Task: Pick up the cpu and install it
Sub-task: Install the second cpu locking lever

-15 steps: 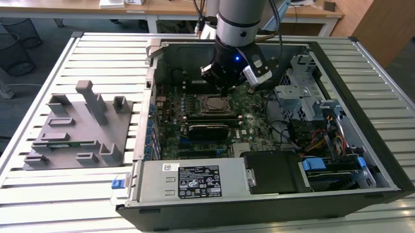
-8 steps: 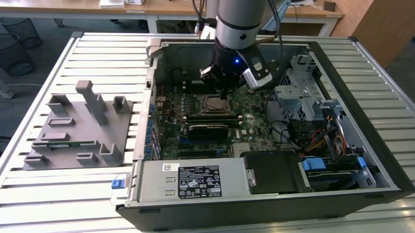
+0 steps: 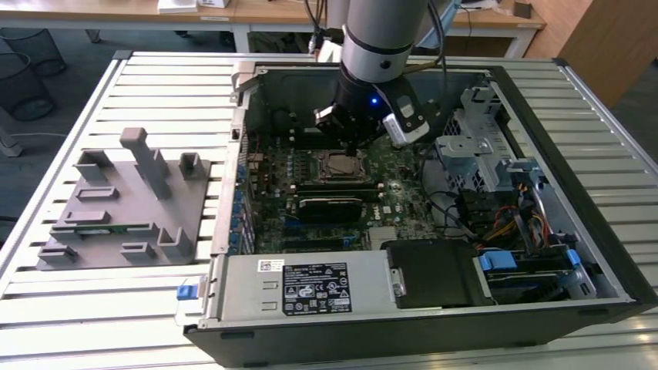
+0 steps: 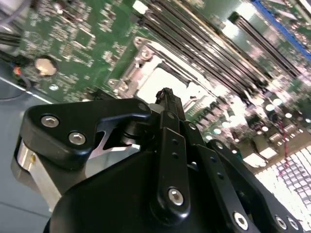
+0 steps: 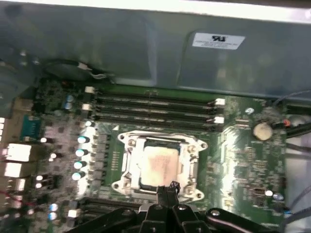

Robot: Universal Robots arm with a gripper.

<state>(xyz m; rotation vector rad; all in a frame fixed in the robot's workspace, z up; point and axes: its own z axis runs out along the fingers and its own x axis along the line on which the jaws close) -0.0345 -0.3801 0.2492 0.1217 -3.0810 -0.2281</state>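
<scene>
While the grey-sleeved robot arm (image 3: 378, 35) reaches down into the open black computer case (image 3: 575, 231) that lies on its side on the slatted white metal table (image 3: 154, 85), the black gripper (image 3: 353, 141) hangs just above the middle of the green motherboard (image 3: 401, 173). Seen in the first wrist view, the small flat square cpu (image 5: 156, 166) with its shiny silver-grey top already lies inside the silver metal socket frame (image 5: 127, 141), flat and square to it, between two groups of long dark memory slots (image 5: 155, 104). The gripper's (image 5: 167, 190) narrow black fingertips (image 5: 167, 187) stand together with no gap showing between them and nothing held, their ends at the edge of the chip nearest the camera; whether they touch it I cannot tell. The second wrist view shows the same closed tip (image 4: 166, 94) over the bright square of the cpu (image 4: 158, 82) and its socket frame (image 4: 141, 53), with a round silver coin battery (image 4: 43, 64) well apart on the board. In the exterior view the cpu (image 3: 340, 164) sits just below the gripper's tip, in the socket. Beside the case, toward the exterior view's left, a grey plastic fixture tray (image 3: 113, 223) with upright posts rests on the table, and a thin green memory strip (image 3: 103, 227) lies in it. A silver power supply box (image 3: 298, 285) fills the case's near corner.
</scene>
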